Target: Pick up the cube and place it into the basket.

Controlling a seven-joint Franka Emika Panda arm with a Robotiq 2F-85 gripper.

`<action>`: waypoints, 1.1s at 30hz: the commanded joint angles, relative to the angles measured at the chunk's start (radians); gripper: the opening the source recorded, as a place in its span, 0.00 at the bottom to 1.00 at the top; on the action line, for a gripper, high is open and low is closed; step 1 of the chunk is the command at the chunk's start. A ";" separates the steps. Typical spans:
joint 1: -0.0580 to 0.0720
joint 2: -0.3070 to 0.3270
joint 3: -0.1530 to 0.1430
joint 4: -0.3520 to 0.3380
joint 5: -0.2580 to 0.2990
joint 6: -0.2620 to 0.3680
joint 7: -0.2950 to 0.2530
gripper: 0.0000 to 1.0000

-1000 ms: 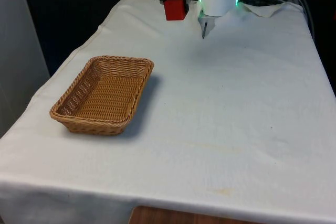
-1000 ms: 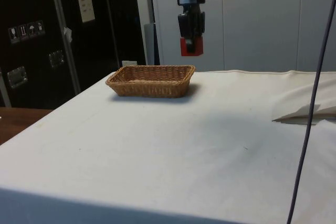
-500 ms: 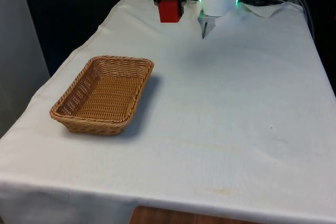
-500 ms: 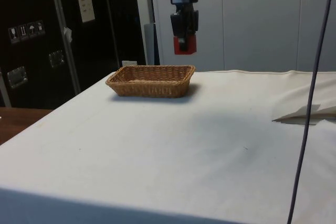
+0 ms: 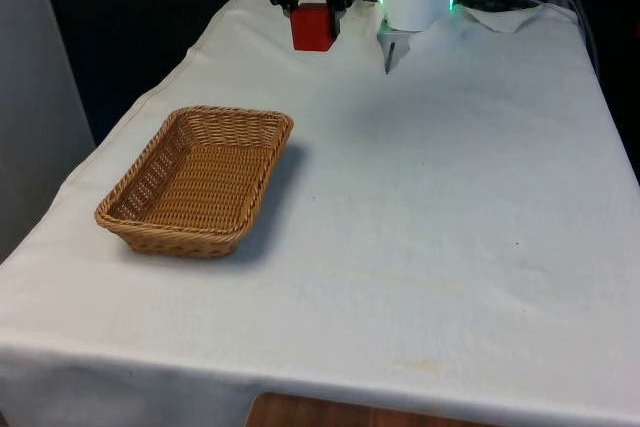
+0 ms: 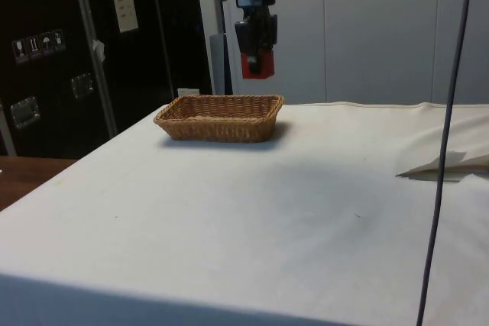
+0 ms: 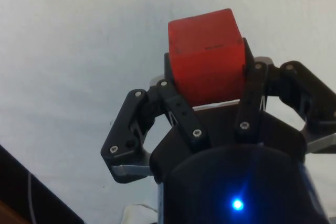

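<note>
The wicker basket (image 5: 195, 181) sits on the white cloth (image 5: 440, 197), below and nearer than the gripper (image 5: 311, 9). The wrist view shows its 2 fingers (image 7: 178, 111) clamped on the red cube (image 7: 206, 53); the side view shows it raised well above the basket's rim.

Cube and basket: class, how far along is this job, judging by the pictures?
Done: the red cube is picked up, clamped in the gripper high above the table. In hand: carrying it. Left: lowering it into the empty basket, then release.
</note>
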 commanded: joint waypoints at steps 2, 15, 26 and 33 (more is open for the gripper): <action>0.000 0.018 0.001 0.021 -0.003 -0.005 0.011 0.01; -0.004 0.099 -0.005 0.111 0.009 -0.006 0.021 0.01; -0.007 0.142 -0.016 0.152 0.029 0.009 0.018 0.01; -0.009 0.172 -0.024 0.163 0.047 0.039 0.009 0.01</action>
